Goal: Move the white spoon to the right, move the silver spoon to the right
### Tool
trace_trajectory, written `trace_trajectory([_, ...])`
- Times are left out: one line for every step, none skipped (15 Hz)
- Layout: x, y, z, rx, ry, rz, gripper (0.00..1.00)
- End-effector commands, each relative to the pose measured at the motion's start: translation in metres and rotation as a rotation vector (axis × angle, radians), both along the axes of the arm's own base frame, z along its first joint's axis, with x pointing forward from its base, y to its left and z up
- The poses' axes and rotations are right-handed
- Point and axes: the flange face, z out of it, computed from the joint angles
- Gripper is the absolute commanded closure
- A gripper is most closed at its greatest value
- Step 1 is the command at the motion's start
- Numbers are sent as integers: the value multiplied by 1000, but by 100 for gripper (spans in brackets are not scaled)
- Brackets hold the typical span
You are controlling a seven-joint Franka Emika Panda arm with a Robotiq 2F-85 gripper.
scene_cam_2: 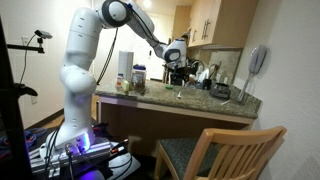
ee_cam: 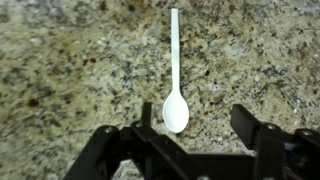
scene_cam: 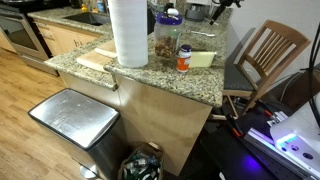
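Observation:
A white plastic spoon (ee_cam: pixel 175 70) lies on the speckled granite counter (ee_cam: pixel 70 70) in the wrist view, bowl towards me and handle pointing away. My gripper (ee_cam: pixel 197 125) is open and empty above the counter. Its left finger is just left of the spoon's bowl and its right finger stands well to the right. In an exterior view the gripper (scene_cam_2: pixel 176 55) hangs over the middle of the counter (scene_cam_2: pixel 150 103). I cannot make out the silver spoon in any view.
A paper towel roll (scene_cam: pixel 128 32), glass jars (scene_cam: pixel 167 35), a small blue-capped bottle (scene_cam: pixel 183 60) and a cutting board (scene_cam: pixel 98 60) stand on the counter. A steel trash can (scene_cam: pixel 75 118) and a wooden chair (scene_cam: pixel 265 55) stand beside it. Appliances (scene_cam_2: pixel 195 73) line the wall side.

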Motion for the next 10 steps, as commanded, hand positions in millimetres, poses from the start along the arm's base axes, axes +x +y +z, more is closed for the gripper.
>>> trace_trajectory([-65,5,51,95,92,156,0])
trace_trajectory([-80,10,59,114,140,194,0])
trace_trajectory([-94,14,67,124,192,229,0])
trace_trajectory([-107,21,72,139,239,260,0])
trace_trajectory([-120,32,74,156,290,296,0])
trace_trajectory([-139,37,74,178,339,326,0])
trace_trajectory([-150,47,73,202,387,354,0])
trace_trajectory([-161,59,68,239,426,394,0])
trace_trajectory([-169,72,62,240,475,414,0])
trace_trajectory([-174,82,60,226,502,413,0])
